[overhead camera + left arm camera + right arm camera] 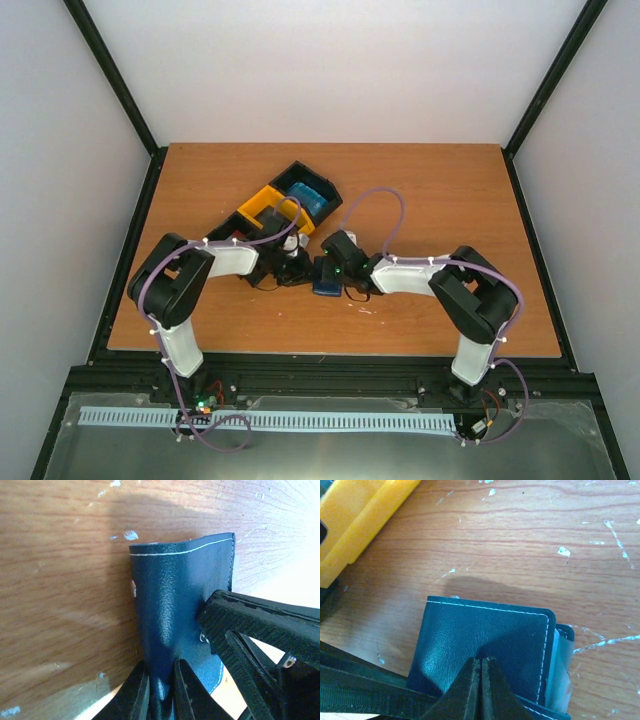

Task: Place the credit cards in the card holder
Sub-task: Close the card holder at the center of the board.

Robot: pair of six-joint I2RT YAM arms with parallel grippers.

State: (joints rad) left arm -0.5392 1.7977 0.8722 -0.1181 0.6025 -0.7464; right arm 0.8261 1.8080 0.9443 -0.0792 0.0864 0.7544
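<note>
Card holder (328,278) sits at centre of the overhead view, apparently folded, between both arms. Left gripper (161,692) pinches its near edge. Right gripper (481,680) has jaws pressed together, tips on the cover. No red credit cards visible; whether they are loaded cannot be told.

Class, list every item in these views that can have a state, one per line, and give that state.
card holder: folded, pinched at one edge by the left gripper.
left gripper: shut on the card holder.
right gripper: shut, tips against the card holder's cover.
bin: upright, holding a blue bundle in its end section.
</note>
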